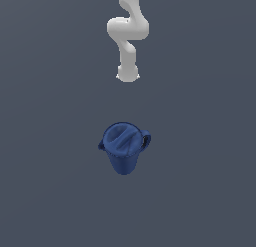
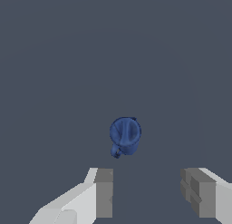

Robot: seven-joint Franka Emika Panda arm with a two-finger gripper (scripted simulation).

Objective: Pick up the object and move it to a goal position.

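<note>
1. Exterior view: the dark blue mug stands upright on the grey counter, its loop handle toward the exterior view's right; the white arm is well apart from it, farther back
2. Wrist view: the fingers are spread wide with nothing between them; the mug sits on the counter beyond them, untouched, rim facing the camera

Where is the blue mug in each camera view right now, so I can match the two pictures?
Exterior view: the blue mug sits just below the picture's middle, handle toward the exterior view's right, well apart from the white arm above it.
Wrist view: the mug shows ahead of the open fingers, not between them.
Shared landmark: the mug's loop handle, also seen in the wrist view.
</note>
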